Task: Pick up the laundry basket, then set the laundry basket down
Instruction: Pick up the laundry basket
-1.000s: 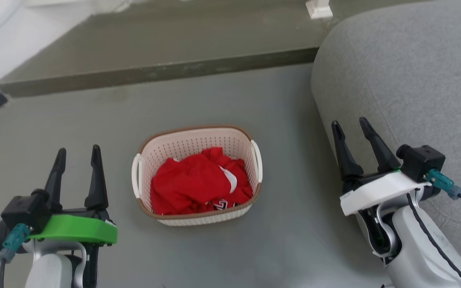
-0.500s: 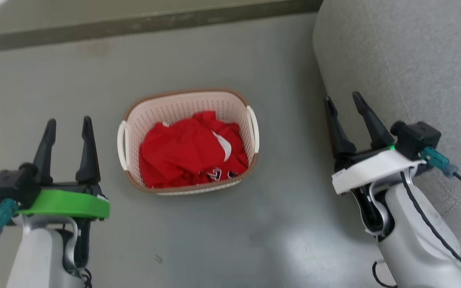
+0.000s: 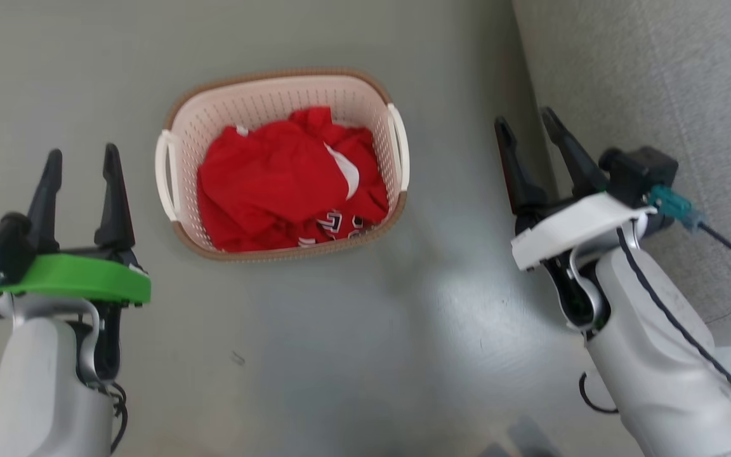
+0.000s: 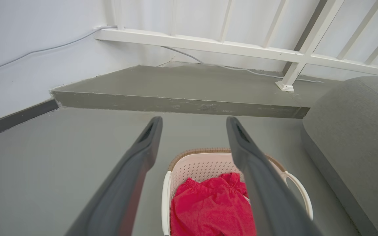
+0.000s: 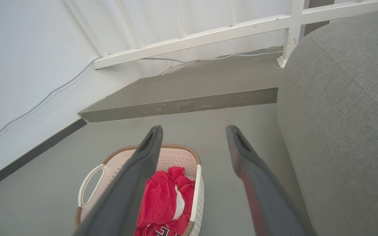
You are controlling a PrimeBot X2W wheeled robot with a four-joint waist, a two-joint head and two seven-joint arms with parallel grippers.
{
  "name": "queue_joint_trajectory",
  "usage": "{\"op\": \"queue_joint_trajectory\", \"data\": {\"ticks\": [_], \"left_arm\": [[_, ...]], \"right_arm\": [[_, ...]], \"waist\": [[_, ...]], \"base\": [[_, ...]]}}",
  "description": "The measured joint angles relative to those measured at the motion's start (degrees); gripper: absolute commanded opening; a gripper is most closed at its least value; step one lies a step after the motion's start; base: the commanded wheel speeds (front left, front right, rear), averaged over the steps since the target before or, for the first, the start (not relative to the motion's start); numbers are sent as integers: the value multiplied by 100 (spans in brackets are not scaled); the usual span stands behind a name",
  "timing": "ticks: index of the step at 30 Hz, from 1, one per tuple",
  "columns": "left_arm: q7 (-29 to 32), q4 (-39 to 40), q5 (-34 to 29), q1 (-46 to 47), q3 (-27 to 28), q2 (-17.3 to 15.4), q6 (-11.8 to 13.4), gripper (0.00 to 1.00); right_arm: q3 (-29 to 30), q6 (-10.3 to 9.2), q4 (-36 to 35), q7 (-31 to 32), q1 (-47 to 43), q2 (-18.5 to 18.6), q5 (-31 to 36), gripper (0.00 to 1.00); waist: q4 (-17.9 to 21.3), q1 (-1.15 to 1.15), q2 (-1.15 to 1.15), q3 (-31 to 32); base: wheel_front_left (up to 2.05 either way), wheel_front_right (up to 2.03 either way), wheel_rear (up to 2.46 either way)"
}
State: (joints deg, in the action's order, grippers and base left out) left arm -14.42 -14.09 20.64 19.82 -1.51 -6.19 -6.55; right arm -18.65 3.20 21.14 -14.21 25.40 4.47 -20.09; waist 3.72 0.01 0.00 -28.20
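Between left gripper [image 3: 83,152] and right gripper [image 3: 524,118], jaws apart, sits the laundry basket [image 3: 264,96]; wrist views add a railing [image 4: 208,46].

Grey floor [image 3: 340,355], laundry basket [image 3: 264,101] standing on it, perhaps a grey sofa [image 3: 657,76] beside

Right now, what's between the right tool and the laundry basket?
Just bare grey floor. In the head view nothing lies between the right tool and the laundry basket, and they sit apart.
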Motion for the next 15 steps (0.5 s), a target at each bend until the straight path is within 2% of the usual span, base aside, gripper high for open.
{"op": "queue_joint_trajectory", "data": {"ticks": [15], "left_arm": [[180, -843, 134, 1040, -11, -196, -33, 100]], "right_arm": [[-147, 41, 832, 233, 1142, -68, -66, 100]], "waist": [[23, 0, 0, -1039]], "base": [[0, 0, 0]]}}
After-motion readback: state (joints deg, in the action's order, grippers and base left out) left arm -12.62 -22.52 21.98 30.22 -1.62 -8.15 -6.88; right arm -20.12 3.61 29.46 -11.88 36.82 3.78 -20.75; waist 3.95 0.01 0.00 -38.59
